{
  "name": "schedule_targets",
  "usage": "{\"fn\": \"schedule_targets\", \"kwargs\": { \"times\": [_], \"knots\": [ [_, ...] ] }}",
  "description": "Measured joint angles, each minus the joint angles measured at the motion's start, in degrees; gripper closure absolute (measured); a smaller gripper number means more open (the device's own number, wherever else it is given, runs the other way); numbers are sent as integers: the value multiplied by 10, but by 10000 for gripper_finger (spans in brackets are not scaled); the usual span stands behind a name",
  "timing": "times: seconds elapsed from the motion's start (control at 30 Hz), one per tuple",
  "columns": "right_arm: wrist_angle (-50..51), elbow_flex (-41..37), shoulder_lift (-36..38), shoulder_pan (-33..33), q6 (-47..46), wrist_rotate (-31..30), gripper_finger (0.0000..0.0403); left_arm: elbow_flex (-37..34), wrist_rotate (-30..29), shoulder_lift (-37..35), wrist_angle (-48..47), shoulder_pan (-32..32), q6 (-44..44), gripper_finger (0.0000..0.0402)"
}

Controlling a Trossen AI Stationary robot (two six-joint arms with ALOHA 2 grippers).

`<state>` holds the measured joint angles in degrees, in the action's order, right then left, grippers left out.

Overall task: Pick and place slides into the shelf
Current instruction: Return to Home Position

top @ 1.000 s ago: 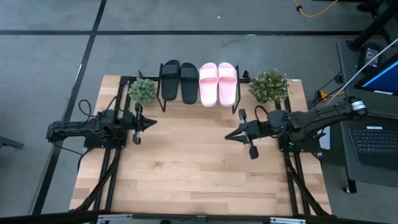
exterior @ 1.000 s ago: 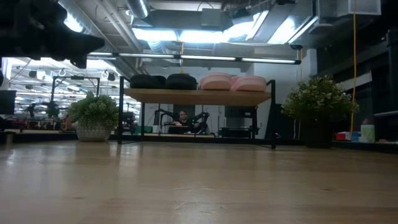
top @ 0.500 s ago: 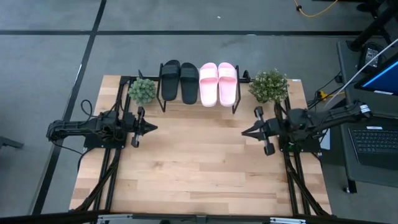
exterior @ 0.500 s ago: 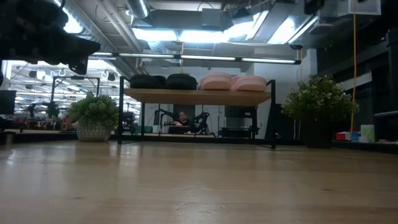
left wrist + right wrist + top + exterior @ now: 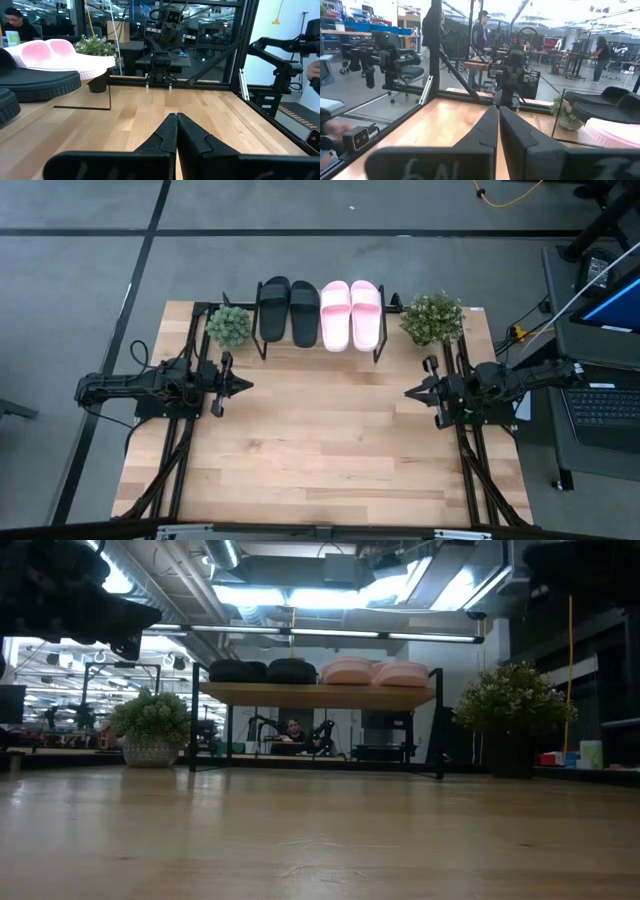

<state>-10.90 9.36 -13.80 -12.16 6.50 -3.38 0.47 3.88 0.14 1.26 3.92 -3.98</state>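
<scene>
Two black slides [image 5: 288, 310] and two pale pink slides [image 5: 351, 313] lie side by side, soles down, on the shelf's wooden plank [image 5: 318, 695] at the table's far edge. My left gripper [image 5: 248, 385] hovers near the table's left edge, level, pointing toward the right, shut with nothing between its fingers. My right gripper [image 5: 408, 392] hovers near the right edge, pointing toward the left, shut and holding nothing. The wrist views show each pair of fingertips closed together: left [image 5: 176, 116], right [image 5: 498, 107].
A small potted plant [image 5: 229, 326] stands left of the shelf and a bushier one [image 5: 432, 318] to its right. The wooden tabletop [image 5: 320, 440] lies bare between the arms. A laptop [image 5: 605, 405] sits beyond the right edge. People show in the room behind.
My right gripper has drawn back toward the table's right edge and sunk a little, staying shut. The slides and the shelf have not moved.
</scene>
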Motion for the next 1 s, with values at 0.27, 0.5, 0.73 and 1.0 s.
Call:
{"fn": "schedule_targets", "kwargs": {
  "times": [0.27, 0.5, 0.73, 1.0],
  "knots": [
    [-25, -67, 33, 0, -16, 0, 382, 0, 0, 0, 0, 0, 0, 401],
    [-49, -90, 31, 0, -17, -1, 382, 0, 0, 0, 0, 0, 0, 401],
    [-52, -90, 31, 0, -48, 4, 382, 0, 0, 0, 0, 0, 0, 401],
    [-51, -90, 31, 0, -64, 20, 382, 0, 0, 0, 0, 0, 0, 401]
  ]
}}
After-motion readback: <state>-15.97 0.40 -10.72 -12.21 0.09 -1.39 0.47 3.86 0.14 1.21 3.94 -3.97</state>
